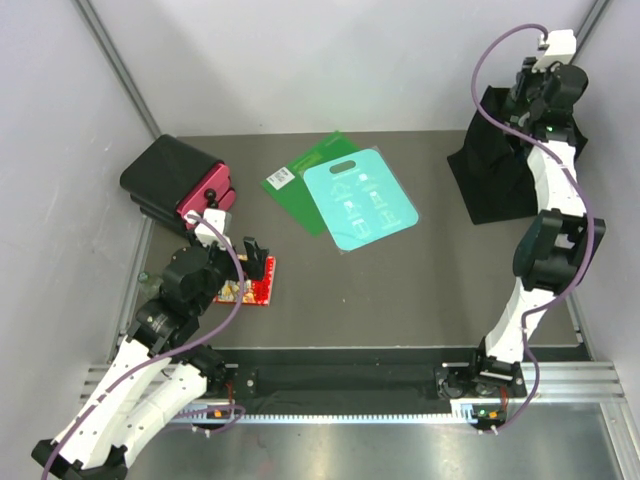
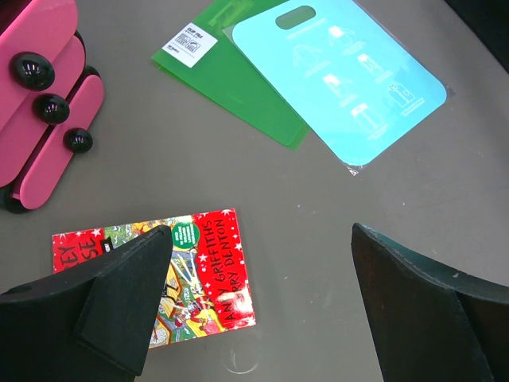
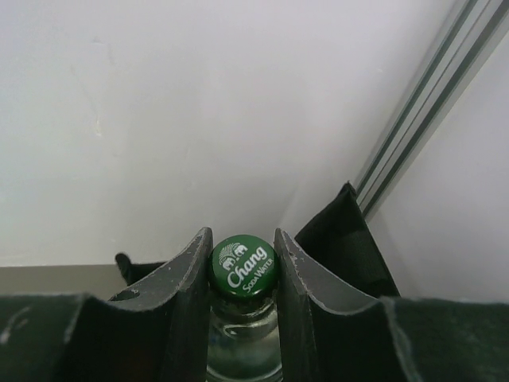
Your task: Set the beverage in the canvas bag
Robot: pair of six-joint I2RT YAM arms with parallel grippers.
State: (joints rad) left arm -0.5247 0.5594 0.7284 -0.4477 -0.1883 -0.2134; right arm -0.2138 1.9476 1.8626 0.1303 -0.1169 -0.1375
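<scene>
Clamping a green-capped bottle (image 3: 243, 268), right gripper (image 3: 242, 248) at canvas bag (image 3: 343, 239) top

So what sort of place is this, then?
Likely a robot test cell: left arm and right arm bolted to a metal rail, bare white walls, and props like a book on the table.

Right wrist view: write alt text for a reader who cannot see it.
The right gripper is shut on a glass bottle just below its green Chang soda water cap. The black canvas bag rises behind the gripper, against a white wall.
</scene>
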